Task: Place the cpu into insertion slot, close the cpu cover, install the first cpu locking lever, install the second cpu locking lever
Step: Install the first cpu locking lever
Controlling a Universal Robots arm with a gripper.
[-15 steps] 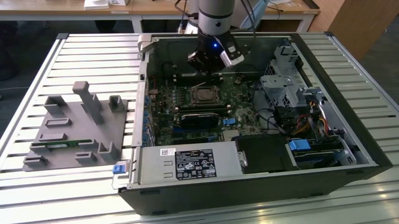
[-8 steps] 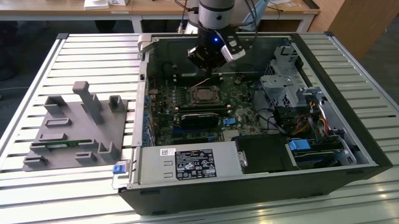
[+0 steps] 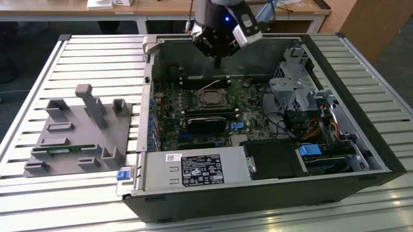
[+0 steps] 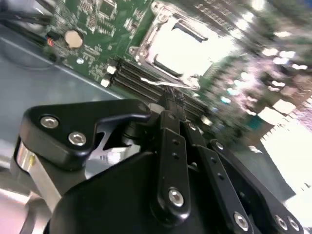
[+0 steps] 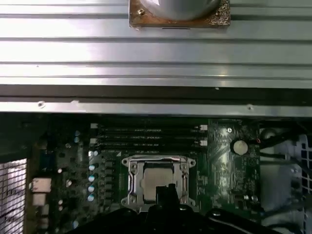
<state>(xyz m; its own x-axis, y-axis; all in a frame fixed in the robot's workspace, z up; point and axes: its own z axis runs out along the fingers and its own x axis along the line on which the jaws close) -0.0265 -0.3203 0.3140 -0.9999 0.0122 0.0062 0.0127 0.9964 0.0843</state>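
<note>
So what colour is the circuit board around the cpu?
The circuit board is green, clearest in the first wrist view.

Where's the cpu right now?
In the exterior view the cpu sits in the insertion slot on the green board inside the open case, with the pincer above it.

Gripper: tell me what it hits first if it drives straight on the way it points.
Probably the cpu, seated inside the silver cpu cover frame: in the first wrist view the gripper tip overlaps its edge. Depth is unclear, so the cover could come first.
</note>
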